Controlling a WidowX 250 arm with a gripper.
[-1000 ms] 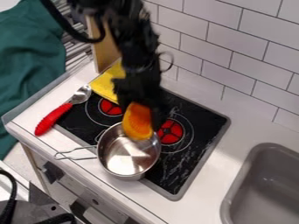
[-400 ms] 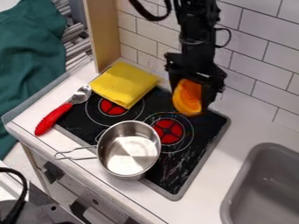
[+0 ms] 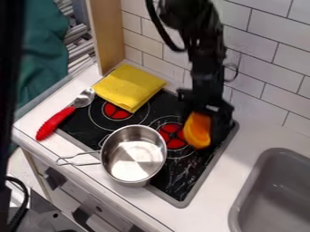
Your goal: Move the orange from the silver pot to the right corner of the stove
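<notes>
Over the stove (image 3: 210,156), orange (image 3: 197,130) in black gripper (image 3: 205,127), silver pot (image 3: 133,155) nearby

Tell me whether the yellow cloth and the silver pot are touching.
Apart: the camera view shows black stovetop between the yellow cloth and the pot.

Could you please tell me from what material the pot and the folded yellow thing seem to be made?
The pot looks like bare metal, probably stainless steel, with a polished finish: its inside shows bright, mirror-like highlights. The folded yellow thing seems to be soft, matte cloth, judging by its layered fold and lack of shine, though the exact fibre cannot be told.
</notes>
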